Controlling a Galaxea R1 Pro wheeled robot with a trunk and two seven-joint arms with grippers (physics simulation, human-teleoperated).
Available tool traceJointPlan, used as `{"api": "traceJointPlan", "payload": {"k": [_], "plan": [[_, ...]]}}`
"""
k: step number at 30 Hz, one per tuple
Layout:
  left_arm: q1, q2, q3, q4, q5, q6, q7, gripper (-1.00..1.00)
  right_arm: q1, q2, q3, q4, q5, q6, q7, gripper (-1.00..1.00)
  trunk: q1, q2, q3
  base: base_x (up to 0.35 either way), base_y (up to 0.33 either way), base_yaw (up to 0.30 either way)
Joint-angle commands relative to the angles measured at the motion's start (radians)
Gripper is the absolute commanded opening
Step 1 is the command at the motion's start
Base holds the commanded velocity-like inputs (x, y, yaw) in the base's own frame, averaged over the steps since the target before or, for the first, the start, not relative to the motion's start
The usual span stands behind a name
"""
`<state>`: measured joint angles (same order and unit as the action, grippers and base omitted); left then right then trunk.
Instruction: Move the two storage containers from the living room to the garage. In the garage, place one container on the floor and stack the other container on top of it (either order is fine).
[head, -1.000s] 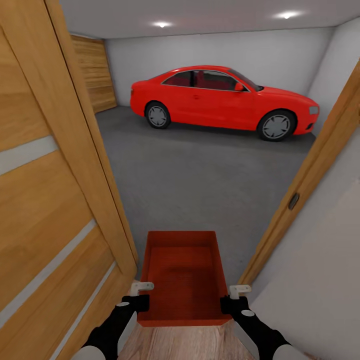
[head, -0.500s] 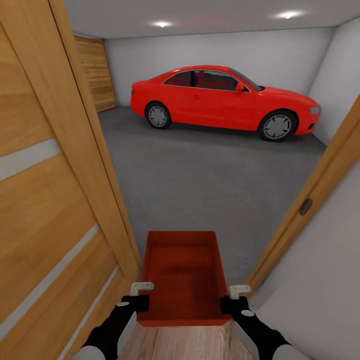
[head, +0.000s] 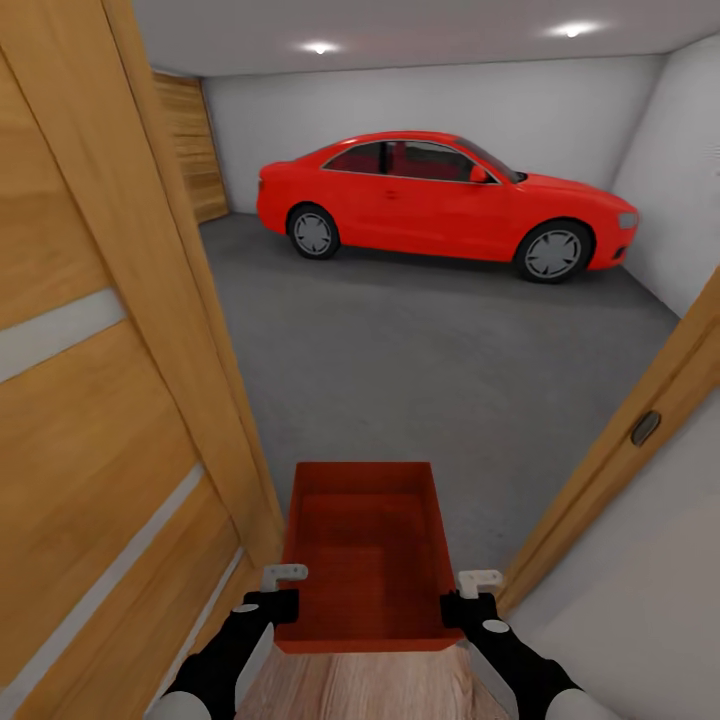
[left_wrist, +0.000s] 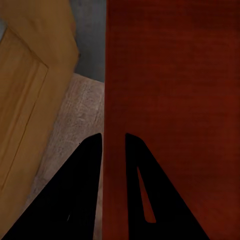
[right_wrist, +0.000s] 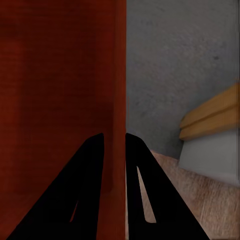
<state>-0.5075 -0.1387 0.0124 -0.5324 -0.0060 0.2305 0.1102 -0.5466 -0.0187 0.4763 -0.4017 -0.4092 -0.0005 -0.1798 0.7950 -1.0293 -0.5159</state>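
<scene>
both grippers, left (head: 283, 592) and right (head: 462, 594), pinch the storage container's (head: 365, 560) side walls; its long axis points to 12 o'clock, toward the garage floor (head: 420, 360).

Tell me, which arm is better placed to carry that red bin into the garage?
Neither alone: the left gripper and right gripper each clamp a side wall of the storage container, so both must likely carry it together onto the grey floor.

The storage container (head: 365, 560) looks like thin red-stained wood, matt, with a finely grained bottom. The door (head: 90, 400) is warm grained wood with pale smooth inlaid strips. The garage floor (head: 420, 370) is rough, mottled grey concrete. The car (head: 440, 200) wears glossy red paint.
</scene>
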Motion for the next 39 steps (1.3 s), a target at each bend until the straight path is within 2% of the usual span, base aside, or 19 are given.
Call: {"api": "traceJointPlan", "payload": {"k": [1,16,39], "plan": [[0.000,0.001,0.009,-0.006,-0.019,0.007,0.006,-1.00,-0.001,-0.023,-0.009,0.015,-0.014,-0.001,-0.018,-1.00,0.000,-0.001,-0.001,0.002,0.002,-0.223],[0.000,0.001,0.009,-0.006,-0.019,0.007,0.006,-1.00,-0.001,-0.024,-0.008,0.015,-0.014,-0.001,-0.018,-1.00,0.000,-0.001,-0.001,0.000,0.000,-0.179],[0.000,0.001,0.009,-0.006,-0.019,0.010,0.003,-1.00,-0.001,-0.024,-0.008,0.015,-0.014,-0.001,-0.018,-1.00,0.000,-0.001,-0.001,0.028,0.042,-0.006]]}}
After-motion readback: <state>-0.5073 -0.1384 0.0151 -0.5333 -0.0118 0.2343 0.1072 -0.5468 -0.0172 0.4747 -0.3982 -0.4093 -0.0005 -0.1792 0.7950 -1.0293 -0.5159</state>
